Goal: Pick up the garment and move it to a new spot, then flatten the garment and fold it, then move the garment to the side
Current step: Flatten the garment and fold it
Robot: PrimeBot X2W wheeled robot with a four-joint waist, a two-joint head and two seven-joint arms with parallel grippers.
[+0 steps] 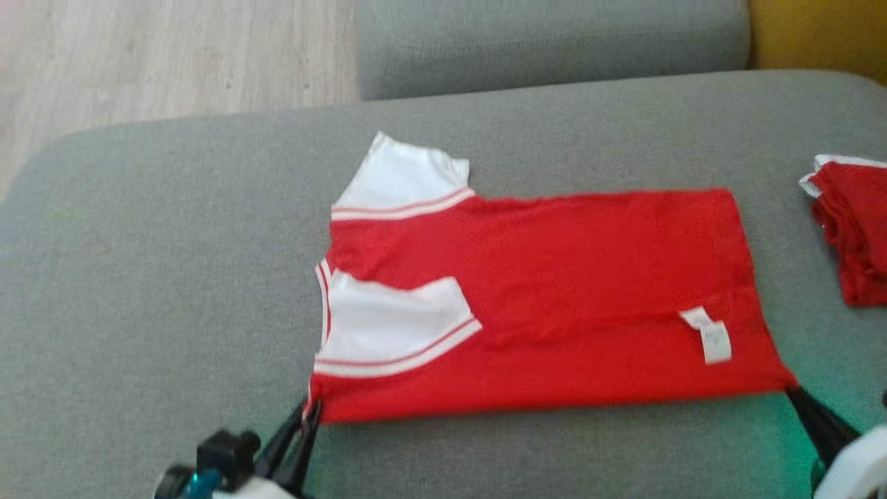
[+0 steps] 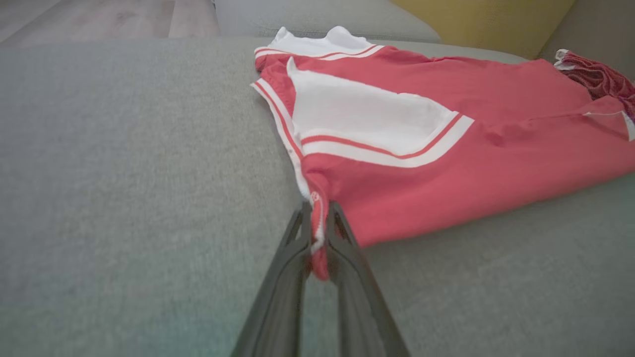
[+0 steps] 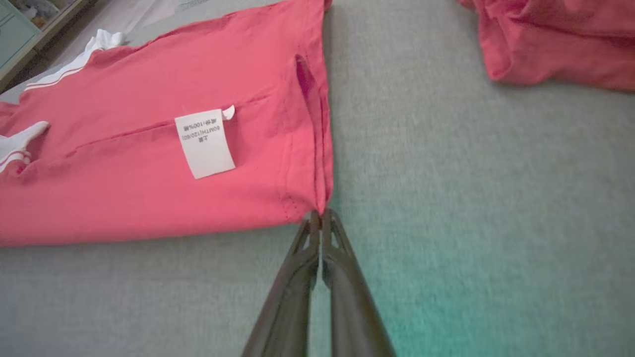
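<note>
The garment (image 1: pixel 568 291) is a red shirt with white sleeves, lying flat on the grey cushion with a white label (image 1: pixel 708 335) showing near its hem. My left gripper (image 1: pixel 310 409) is shut on the near collar-side corner; in the left wrist view that gripper (image 2: pixel 319 210) pinches a bunched strip of the garment (image 2: pixel 446 163) between its fingers. My right gripper (image 1: pixel 791 391) is shut at the near hem corner; in the right wrist view its tips (image 3: pixel 321 214) meet right at the corner of the garment (image 3: pixel 149 163), pinching its very edge.
A second red garment (image 1: pixel 854 229) lies crumpled at the cushion's right side, also seen as a red heap (image 3: pixel 555 39). The grey cushion (image 1: pixel 173 277) stretches bare to the left. A sofa back (image 1: pixel 547 41) rises behind, with wooden floor (image 1: pixel 166 55) at far left.
</note>
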